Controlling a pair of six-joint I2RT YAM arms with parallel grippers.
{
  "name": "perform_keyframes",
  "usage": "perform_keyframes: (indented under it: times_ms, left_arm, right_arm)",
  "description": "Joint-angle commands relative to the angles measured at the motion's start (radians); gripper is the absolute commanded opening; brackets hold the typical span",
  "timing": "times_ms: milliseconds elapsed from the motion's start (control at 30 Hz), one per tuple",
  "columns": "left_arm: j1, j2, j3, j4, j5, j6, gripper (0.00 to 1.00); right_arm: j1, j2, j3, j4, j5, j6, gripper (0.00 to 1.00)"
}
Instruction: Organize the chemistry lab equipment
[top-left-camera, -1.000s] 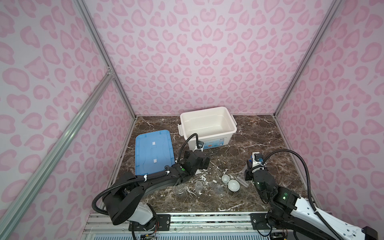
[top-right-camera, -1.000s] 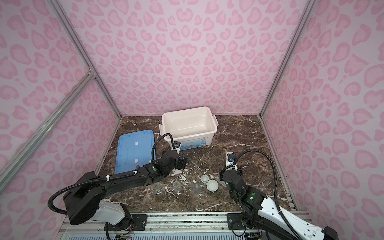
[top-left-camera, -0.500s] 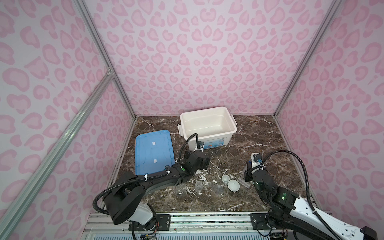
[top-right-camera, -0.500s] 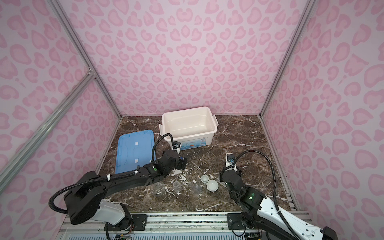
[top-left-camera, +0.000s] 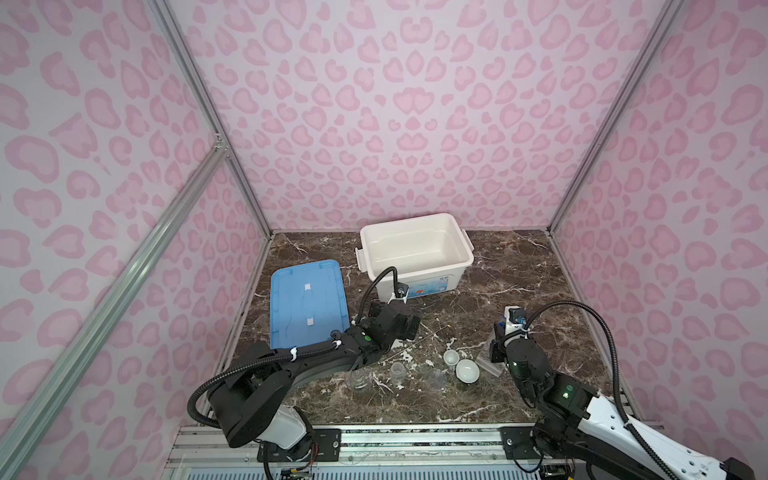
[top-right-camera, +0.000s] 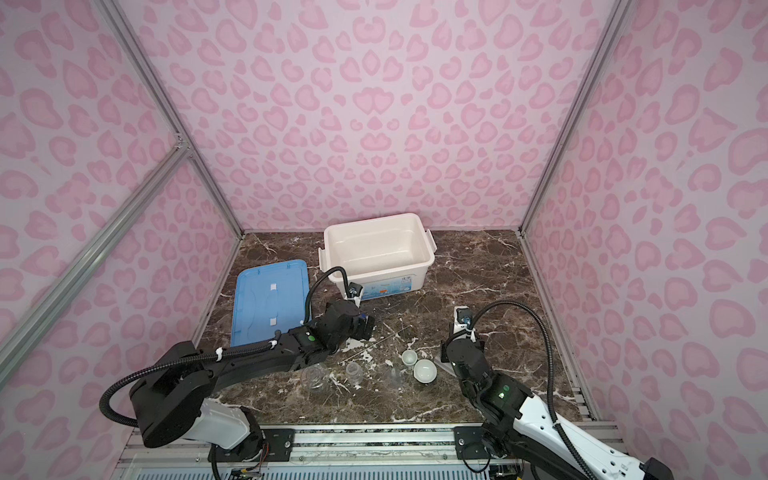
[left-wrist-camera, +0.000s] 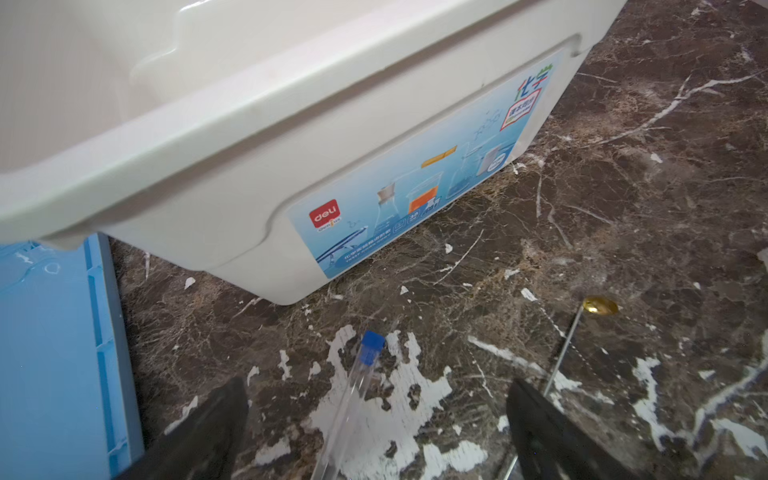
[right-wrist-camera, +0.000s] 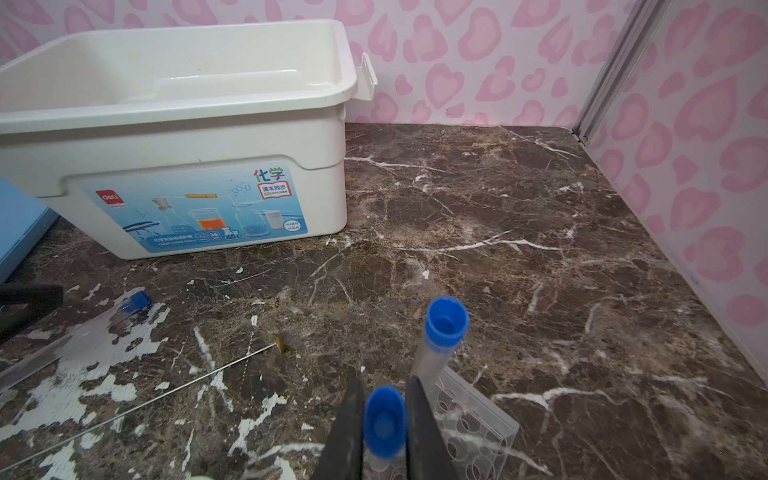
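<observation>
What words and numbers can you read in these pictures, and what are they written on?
"deli": red logo on the blue sticker on the big white plastic storage box's front.
"化学": large colourful characters in the sticker's top corner.
"课本同步": small framed tag just below those.
"38": little square near the sticker's bottom edge.
The sticker's other small print is too blurred to read.

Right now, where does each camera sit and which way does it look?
Top view: high over the front edge, looking down at the marble table; left arm and right arm show.
Top view: beside it, aimed alike; same arms, white box.
Left wrist: on left arm, facing white box; open left gripper frames lying tube.
Right wrist: on right arm, facing white box; right gripper shut on held tube.
Shared: both wrist views show the box label.
</observation>
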Motion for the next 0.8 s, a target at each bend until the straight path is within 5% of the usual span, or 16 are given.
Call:
perform_keyframes:
  times_ms: [0,767]
  left_arm:
    - [0.001,0.008,0.015,0.0,0.0,-0.012,0.98]
    - [0.061,-0.009,-0.029,-0.102,-0.028,-0.023,0.97]
  right_arm:
    - [-0.012,0.006,0.002,-0.007,-0.023,0.013,0.14]
    - [-0.036,0.001,0.038,-0.018,-0.06,0.017,0.45]
